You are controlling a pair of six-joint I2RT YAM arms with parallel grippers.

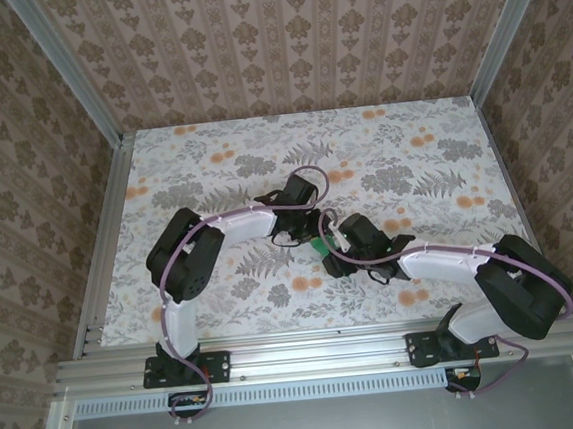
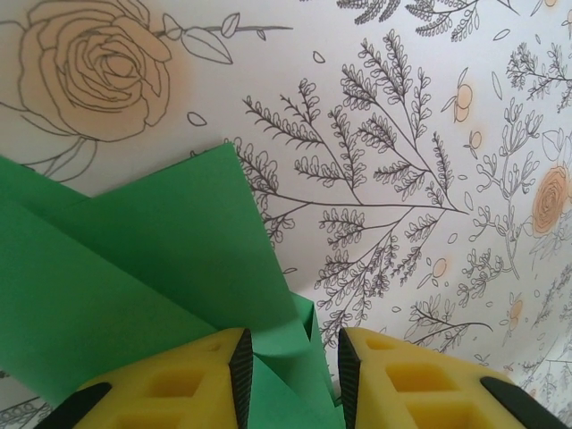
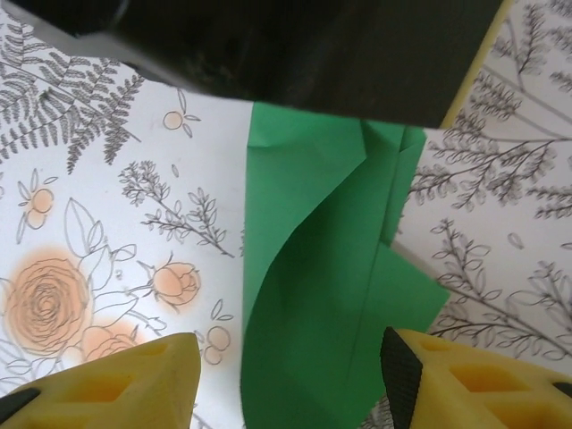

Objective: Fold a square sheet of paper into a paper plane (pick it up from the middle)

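- Square sheet of paper (image 1: 315, 244): bright green, plain, unprinted. It is folded into overlapping layers and is not a flat square. I log it lying near the middle of the tabletop (image 1: 413, 163), slightly toward the tabletop's near edge. From above I see just a small green patch between the two wrists.
- Sheet, left wrist view: broad layered flaps lie on the tabletop's floral print. One sharp corner points away from the camera, and a small raised fold sits closest to the lens.
- Sheet, right wrist view: a long, narrow folded shape runs away from the camera. One curved flap lifts off the layer beneath, and another corner juts out to the right over the tabletop.
- Left pincer (image 2: 295, 380): over the tabletop's middle. Its yellow fingers (image 2: 179, 393) stand a narrow gap apart, and the raised green fold fills that gap. I cannot tell whether the pads are actually pinching it.
- Right pincer (image 3: 290, 384): also over the tabletop's middle, facing the left one. Its yellow fingers (image 3: 474, 384) are spread wide, one on either side of the sheet's near end. Neither pad touches the paper, so it holds nothing.
- Left pincer, right wrist view: its black body covers the sheet's far end.
- Tabletop: pale covering printed with grey ferns and orange roses.
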